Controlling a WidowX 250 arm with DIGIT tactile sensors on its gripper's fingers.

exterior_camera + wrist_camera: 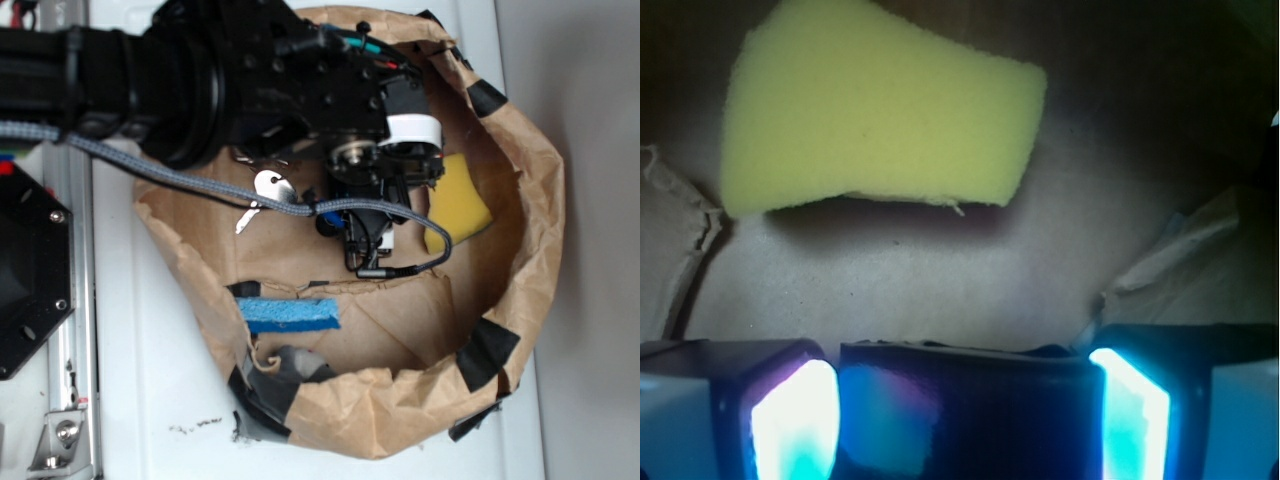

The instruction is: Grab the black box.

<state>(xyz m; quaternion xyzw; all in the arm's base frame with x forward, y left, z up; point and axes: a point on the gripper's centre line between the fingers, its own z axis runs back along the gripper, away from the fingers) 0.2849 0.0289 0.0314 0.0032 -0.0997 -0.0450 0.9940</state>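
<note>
**Ana:** Jaws first: how do they stand?

**Ben:** Spread apart, one on either side of the black box [965, 410]. In the wrist view the two lit pads [795, 425] sit at the left and right of the lower edge, and the glossy dark face of the box fills the gap between them. I cannot tell whether either pad touches it yet, so I would call the gripper [960, 420] released, not clamped.

**Ana:** So which step is this?

**Ben:** My reading is the final approach: straddling done, closing not yet done. From the exterior view the gripper [372, 235] is down inside the paper bag [520, 250], but the arm hides the box there entirely.

**Ana:** What does the next move call for?

**Ben:** Probably a straight close, perhaps after easing a little lower so the pads catch the sides and not just the top rim. A flat, glossy box could slip out if pinched near its rounded edge.

**Ana:** Which way does the box lie?

**Ben:** Its far edge runs squarely across from one pad to the other, so it looks aligned with the jaws, not skewed. Only that strip of it shows, so I cannot name a long axis; it looks about as wide as the gap.

**Ana:** Anything close by?

**Ben:** The yellow sponge [875, 125] lies ahead of the jaws, beyond the box, with bare brown paper between them. A blue sponge [290, 314] sits well off to one side.
</note>
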